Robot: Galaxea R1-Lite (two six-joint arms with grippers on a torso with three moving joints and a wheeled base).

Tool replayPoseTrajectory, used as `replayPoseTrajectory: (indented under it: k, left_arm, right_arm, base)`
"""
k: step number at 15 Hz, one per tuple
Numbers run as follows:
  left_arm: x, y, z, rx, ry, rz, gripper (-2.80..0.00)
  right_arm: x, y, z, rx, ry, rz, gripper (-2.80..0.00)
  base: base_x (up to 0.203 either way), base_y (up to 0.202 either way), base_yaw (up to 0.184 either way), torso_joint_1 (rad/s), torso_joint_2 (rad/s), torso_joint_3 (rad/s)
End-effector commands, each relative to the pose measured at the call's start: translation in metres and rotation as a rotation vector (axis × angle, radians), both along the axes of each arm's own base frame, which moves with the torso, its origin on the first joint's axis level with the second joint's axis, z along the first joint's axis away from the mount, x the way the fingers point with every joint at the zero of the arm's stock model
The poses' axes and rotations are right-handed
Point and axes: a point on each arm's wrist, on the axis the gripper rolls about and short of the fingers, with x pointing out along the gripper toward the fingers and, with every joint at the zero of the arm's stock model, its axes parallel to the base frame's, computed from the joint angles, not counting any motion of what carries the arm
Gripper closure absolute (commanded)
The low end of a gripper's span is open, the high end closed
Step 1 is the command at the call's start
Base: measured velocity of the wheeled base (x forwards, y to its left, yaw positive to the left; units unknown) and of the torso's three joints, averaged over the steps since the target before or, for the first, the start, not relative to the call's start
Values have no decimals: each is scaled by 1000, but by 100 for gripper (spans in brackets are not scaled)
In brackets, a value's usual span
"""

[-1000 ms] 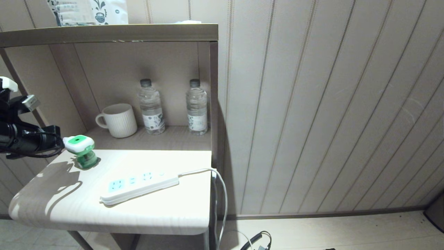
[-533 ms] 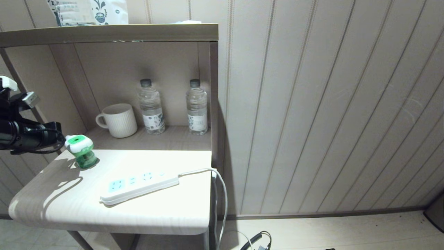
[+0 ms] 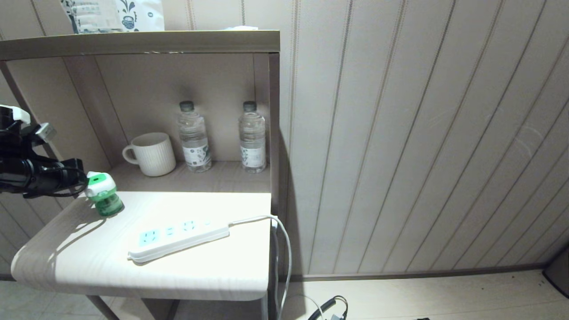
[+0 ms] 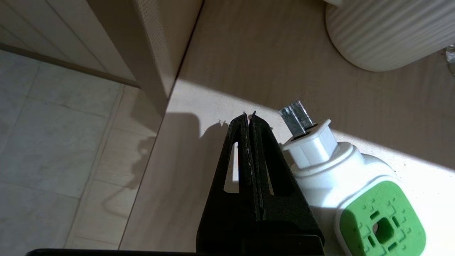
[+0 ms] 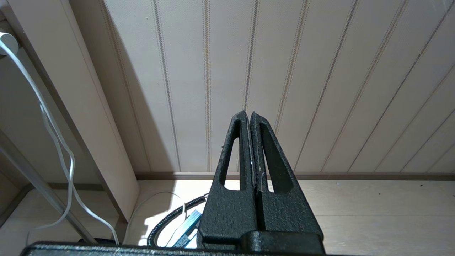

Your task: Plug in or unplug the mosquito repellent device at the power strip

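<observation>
The mosquito repellent device (image 3: pixel 103 194) is seen at the left rear of the shelf surface, unplugged and tilted. A white head with a green top, a translucent green bottle and exposed metal prongs (image 4: pixel 296 118) are shown. The power strip (image 3: pixel 178 238), a slim white bar, is laid diagonally nearby, apart from it, with its cord trailing off the right edge.

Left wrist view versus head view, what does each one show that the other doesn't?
Only the left wrist view shows the mosquito repellent device's metal prongs and the left gripper's shut fingers beside it, holding nothing. Only the head view shows the power strip with empty sockets and two water bottles. Both show the device and the white mug.
</observation>
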Motion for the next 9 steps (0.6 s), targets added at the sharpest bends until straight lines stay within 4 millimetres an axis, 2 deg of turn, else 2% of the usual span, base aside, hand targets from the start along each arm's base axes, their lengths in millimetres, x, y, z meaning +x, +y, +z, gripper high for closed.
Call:
replayPoseTrajectory:
  k: [1,6,9]
  left_arm:
    - [2,1,-2,-21,0,-18,0]
    - [6,1,2,-28,-19,-31,0]
    - [13,3,-4,-40,-6,-33,0]
  right_arm:
    - [0,0,0,0,0,0,0]
    - [0,0,0,0,1,0,0]
    - [0,0,0,0,0,0,0]
  base:
    - [0,0,0,0,0,0]
    - [0,0,0,0,0,0]
    - [0,0,0,0,0,0]
